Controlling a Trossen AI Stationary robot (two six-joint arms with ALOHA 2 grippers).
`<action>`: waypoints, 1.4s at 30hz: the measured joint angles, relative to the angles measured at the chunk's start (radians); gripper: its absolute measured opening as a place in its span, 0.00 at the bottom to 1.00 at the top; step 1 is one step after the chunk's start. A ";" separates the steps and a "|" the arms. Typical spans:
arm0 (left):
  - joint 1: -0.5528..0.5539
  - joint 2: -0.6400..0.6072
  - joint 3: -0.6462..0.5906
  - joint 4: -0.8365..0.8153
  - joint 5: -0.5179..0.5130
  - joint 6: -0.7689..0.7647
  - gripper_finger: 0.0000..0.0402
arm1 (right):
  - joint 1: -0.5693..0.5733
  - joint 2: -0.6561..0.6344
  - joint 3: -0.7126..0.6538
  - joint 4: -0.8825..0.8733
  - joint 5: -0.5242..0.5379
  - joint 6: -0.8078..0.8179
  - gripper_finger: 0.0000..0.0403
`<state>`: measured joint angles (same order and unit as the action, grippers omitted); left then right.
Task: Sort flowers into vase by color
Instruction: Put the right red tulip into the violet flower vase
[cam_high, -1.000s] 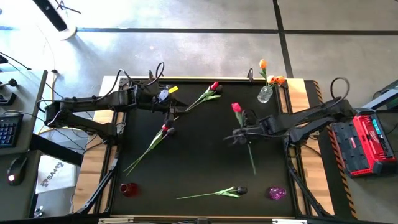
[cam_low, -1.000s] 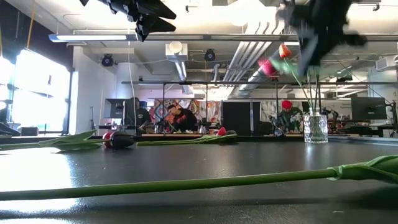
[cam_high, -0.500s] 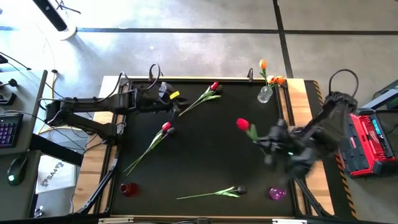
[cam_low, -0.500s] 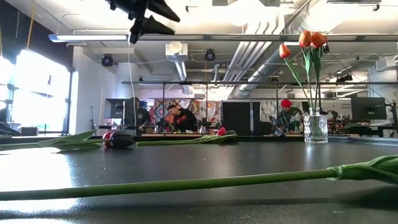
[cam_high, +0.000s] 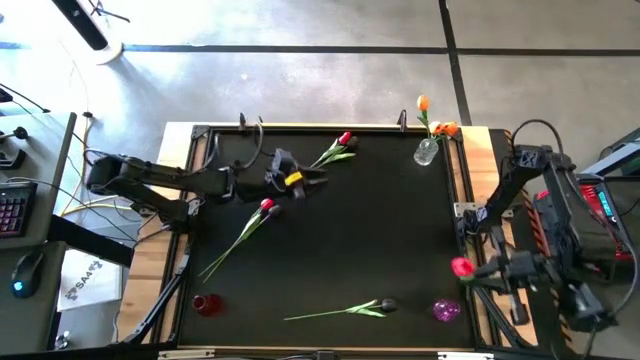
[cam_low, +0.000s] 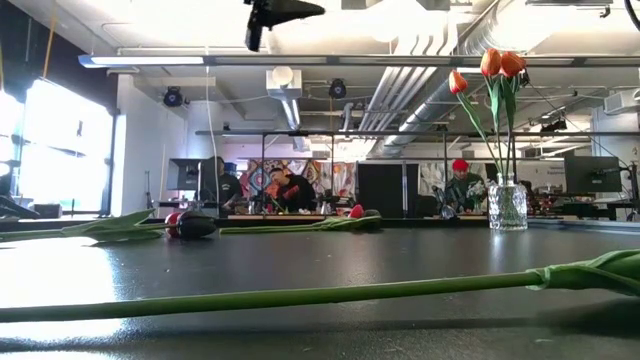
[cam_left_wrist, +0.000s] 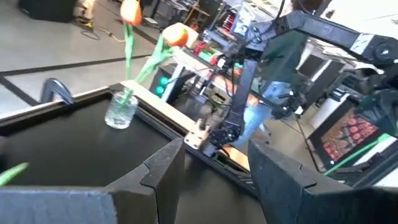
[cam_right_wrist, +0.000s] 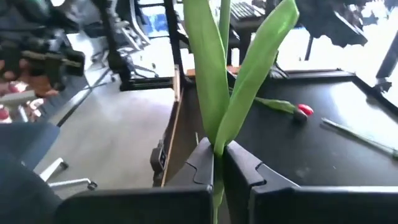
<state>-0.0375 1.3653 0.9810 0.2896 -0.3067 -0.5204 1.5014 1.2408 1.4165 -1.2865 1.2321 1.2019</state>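
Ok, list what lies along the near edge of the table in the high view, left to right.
Red vase → dark-headed tulip → purple vase → the pink tulip held in the right gripper.

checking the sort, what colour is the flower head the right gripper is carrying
Red-pink. The right gripper is shut on the tulip; its head shows best in the high view.

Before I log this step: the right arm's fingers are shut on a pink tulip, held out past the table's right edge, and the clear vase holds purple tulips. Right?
Not quite. The clear vase holds orange tulips, not purple, as the low view shows. The rest stands: the right gripper is shut on the pink tulip out past the table's right edge.
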 joint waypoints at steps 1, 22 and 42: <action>-0.008 0.019 0.000 0.019 0.000 0.000 0.41 | 0.022 0.002 -0.022 0.005 0.022 0.018 0.00; -0.047 0.160 0.000 0.116 0.034 -0.026 0.41 | 0.112 0.014 -0.326 0.343 0.182 -0.094 0.00; -0.049 0.160 0.000 0.127 0.034 0.001 0.41 | 0.109 0.031 -0.236 0.390 0.147 -0.215 0.00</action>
<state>-0.0868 1.5253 0.9810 0.4168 -0.2722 -0.5198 1.6100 1.2722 1.1805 -0.8964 1.3792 0.9869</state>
